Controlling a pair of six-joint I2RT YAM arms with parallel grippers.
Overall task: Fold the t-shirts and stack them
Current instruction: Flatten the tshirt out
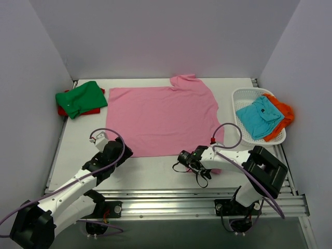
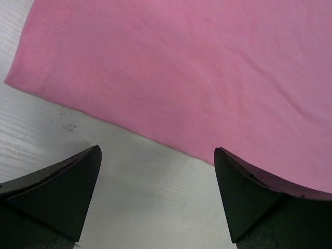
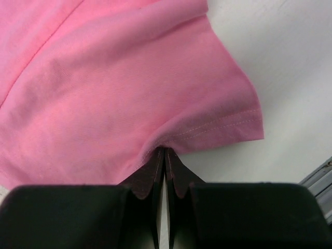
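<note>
The large pink t-shirt (image 1: 163,116) lies spread flat across the middle of the table. My right gripper (image 3: 164,150) is shut on a fold of its stitched sleeve hem (image 3: 223,124); in the top view that gripper (image 1: 181,157) sits at the shirt's near edge. The left gripper (image 2: 156,149) stands open just off the shirt's (image 2: 181,67) near left hem, over bare table, with nothing between its fingers; from above it (image 1: 124,152) is by the near left corner. A folded green t-shirt (image 1: 81,97) rests on a red one (image 1: 93,110) at the far left.
A white mesh basket (image 1: 241,94) at the right holds a teal t-shirt (image 1: 258,116) and an orange one (image 1: 282,114). Grey walls close in the table on three sides. A metal rail (image 1: 207,199) runs along the near edge.
</note>
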